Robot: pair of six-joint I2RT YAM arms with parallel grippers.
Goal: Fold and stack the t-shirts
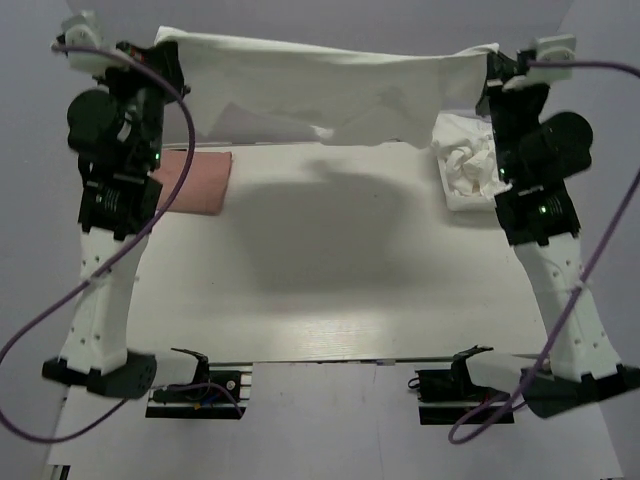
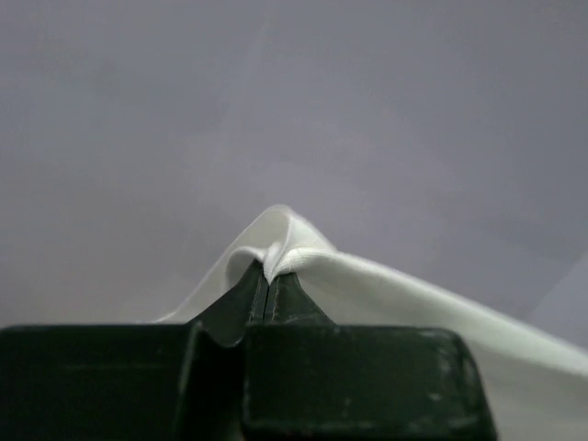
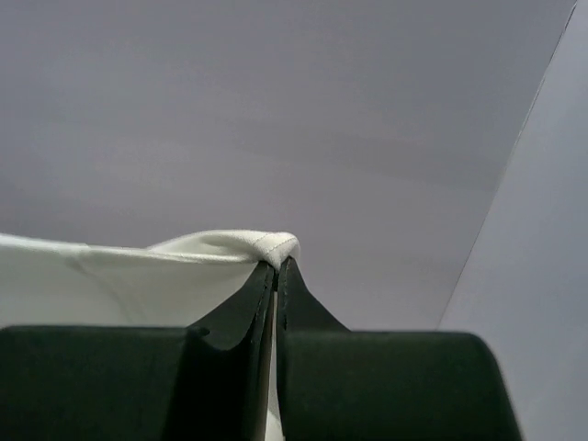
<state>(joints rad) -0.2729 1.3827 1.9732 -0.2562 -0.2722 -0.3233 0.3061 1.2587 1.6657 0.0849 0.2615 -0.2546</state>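
**Left gripper (image 2: 266, 276).** Jaws are closed on a folded edge of the white t-shirt (image 1: 330, 80). In the left wrist view, the cloth bulges up in a small hump at the fingertips and runs off toward the lower right of the frame.

**Right gripper (image 3: 277, 271).** Jaws are closed on a stitched hem of the same garment. In the right wrist view, the hem wraps over the fingertips and the cloth extends to the left edge of the frame.

**Held garment.** In the top view, the white t-shirt spans the upper part of the frame from one gripper to the other. It is raised clear of the table (image 1: 330, 330) – a broad shadow lies on the surface below it. The upper edge is pulled nearly straight, and the lower edge sags in loose folds near the centre.

**Other items.**
- The pink t-shirt (image 1: 197, 182) lies flat and folded at the left of the table, beside the left arm.
- A crumpled white heap (image 1: 466, 165) sits at the right of the table, close to the right arm – whether it touches the hanging cloth cannot be determined.
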